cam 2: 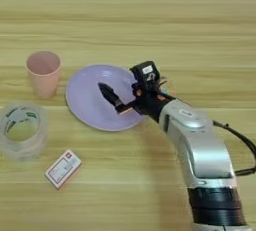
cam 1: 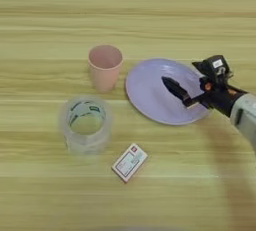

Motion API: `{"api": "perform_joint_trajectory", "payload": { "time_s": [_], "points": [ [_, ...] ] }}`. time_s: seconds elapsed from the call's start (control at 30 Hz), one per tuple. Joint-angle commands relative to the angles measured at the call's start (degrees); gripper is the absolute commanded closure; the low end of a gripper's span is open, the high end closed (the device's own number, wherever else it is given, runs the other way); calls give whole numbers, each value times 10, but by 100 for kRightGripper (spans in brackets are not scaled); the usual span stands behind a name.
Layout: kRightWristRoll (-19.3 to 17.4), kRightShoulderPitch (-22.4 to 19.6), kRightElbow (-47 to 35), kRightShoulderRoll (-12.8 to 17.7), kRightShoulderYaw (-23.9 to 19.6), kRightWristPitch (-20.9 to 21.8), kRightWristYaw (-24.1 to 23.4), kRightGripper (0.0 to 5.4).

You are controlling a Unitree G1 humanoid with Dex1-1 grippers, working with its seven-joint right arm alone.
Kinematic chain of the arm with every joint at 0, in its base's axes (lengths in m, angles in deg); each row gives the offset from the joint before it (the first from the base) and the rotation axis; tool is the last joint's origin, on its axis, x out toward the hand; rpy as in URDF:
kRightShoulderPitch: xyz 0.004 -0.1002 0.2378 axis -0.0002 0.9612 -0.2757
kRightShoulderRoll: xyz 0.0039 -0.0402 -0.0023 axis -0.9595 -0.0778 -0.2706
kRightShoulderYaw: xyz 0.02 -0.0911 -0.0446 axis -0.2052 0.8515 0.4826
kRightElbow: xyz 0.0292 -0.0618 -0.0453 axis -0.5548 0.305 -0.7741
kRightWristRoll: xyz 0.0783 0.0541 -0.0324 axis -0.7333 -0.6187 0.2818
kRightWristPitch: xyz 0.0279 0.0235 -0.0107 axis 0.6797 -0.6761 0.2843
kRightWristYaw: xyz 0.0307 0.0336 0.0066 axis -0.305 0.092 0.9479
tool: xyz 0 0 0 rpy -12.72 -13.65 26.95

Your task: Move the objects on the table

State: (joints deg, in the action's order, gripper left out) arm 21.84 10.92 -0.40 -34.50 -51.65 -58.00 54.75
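My right gripper (cam 2: 109, 93) reaches in from the right and hovers over the middle of the round lavender plate (cam 1: 150, 100), its black tip pointing left. Nothing shows in it. The silver forearm (cam 2: 200, 150) runs down to the bottom right. A pink cup (cam 1: 105, 66) stands upright just left of the plate (cam 2: 87, 107). A small white-and-red flat box (cam 1: 129, 162) lies on the wooden table (cam 1: 128, 15), in front of the plate and well away from the gripper (cam 1: 173, 88).
A clear roll of tape (cam 1: 86, 123) stands left of the box and in front of the cup (cam 2: 44, 73). A black cable (cam 2: 241, 141) loops off the arm at the right edge.
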Motion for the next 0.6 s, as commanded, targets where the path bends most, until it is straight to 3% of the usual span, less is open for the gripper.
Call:
{"api": "perform_joint_trajectory", "payload": {
  "time_s": [0.03, 0.2, 0.43, 0.6],
  "points": [
    [-44, 22, -74, 79, -25, -9, 81, 3],
    [-86, 61, -91, 129, -46, 19, 181, 3],
    [-129, 87, -111, 132, -33, 52, 269, 3],
    [-136, 73, -96, 120, 5, 44, 293, 3]
  ]
}}
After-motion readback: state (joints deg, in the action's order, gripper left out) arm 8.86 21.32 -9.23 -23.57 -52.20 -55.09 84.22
